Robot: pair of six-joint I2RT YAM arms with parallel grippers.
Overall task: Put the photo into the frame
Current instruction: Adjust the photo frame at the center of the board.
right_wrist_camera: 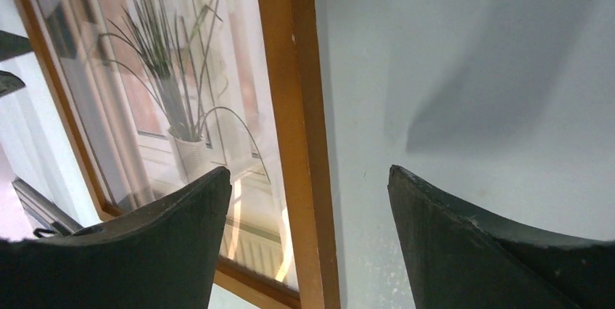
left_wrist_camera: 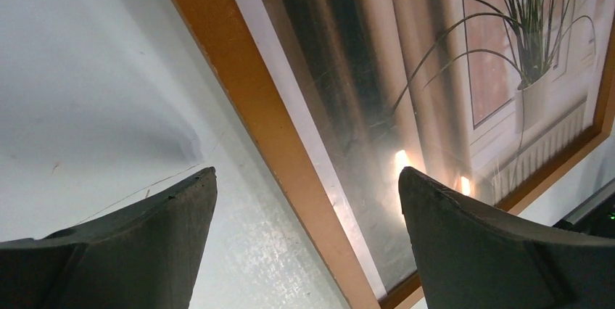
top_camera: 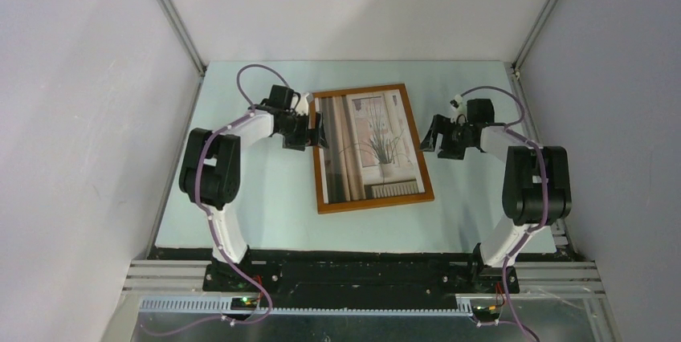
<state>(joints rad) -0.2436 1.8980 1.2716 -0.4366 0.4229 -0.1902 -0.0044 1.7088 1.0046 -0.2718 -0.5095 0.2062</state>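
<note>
**Both hands wide open at the frame's sides, photo lying inside**

The left hand point(top_camera: 318, 128) stands with its jaws spread wide and nothing gripped. Its own camera shows the two dark fingers point(left_wrist_camera: 167, 222) apart, one over the bare surface point(top_camera: 265, 205) and the other over the picture, with the frame's left rail passing between them. Whether the fingers touch the wood I cannot tell.

The right hand point(top_camera: 430, 140) is also wide and holds nothing. In its wrist view the right rail runs between its fingertips.

The frame point(top_camera: 376, 202) lies flat at the middle of the surface, slightly turned. The photo point(top_camera: 373, 145) sits inside it, plant side up, with a pale strip along the left rail. From the frame's centre, the left hand is at about 9 o'clock and the right hand at about 3 o'clock.
</note>
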